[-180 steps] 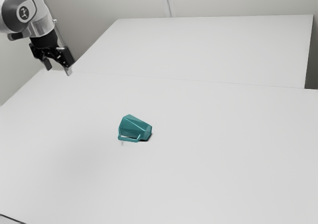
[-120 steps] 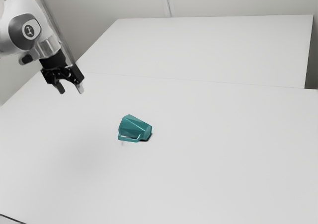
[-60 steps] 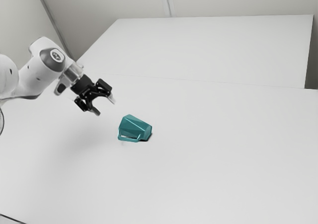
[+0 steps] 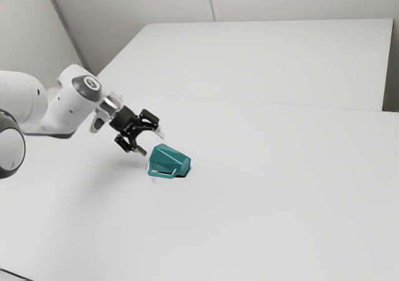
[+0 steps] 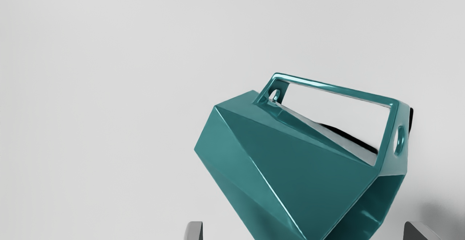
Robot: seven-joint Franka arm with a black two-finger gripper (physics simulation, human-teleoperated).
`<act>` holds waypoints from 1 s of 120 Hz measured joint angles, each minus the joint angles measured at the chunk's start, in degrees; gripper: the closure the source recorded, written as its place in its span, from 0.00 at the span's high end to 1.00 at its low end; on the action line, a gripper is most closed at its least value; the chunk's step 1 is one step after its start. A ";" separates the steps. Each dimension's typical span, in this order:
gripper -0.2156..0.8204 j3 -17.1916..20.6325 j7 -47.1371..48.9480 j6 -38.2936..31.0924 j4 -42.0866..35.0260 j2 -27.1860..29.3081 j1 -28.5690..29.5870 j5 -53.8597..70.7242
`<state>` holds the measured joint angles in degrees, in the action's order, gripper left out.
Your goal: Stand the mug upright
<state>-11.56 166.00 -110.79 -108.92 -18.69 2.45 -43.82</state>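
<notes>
"Mug (image 4: pixel 168 159) on its side on the bench (image 4: pixel 280 219), right? Any edges close?"

"Nah, bench runs well past it all round, and the edge at the exterior view's right is well apart."

"Arm (image 4: pixel 72 109) pose?"

"In from the exterior view's left, slanting down toward the mug. Fingers (image 4: pixel 142 150) wide apart, near its mouth end. Wrist view cuts off part of the mouth, and tbh can't tell how high the tips sit."

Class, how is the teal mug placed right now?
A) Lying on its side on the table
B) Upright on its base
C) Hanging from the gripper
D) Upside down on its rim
A: the mug lies on its side on the table, its open mouth facing sideways.
</notes>
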 joint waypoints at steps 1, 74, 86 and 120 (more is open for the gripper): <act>0.79 0.03 0.00 0.01 -0.13 -0.01 -0.01 -0.12; 0.58 2.55 0.00 -1.77 -0.43 -2.60 -0.96 -5.84; 0.34 2.51 0.00 -2.71 -0.39 -2.53 -1.03 -5.76; 0.08 2.59 0.00 -3.80 0.61 -1.71 -2.41 -5.92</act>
<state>-8.96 166.00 -114.59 -108.31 -20.40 0.04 -49.74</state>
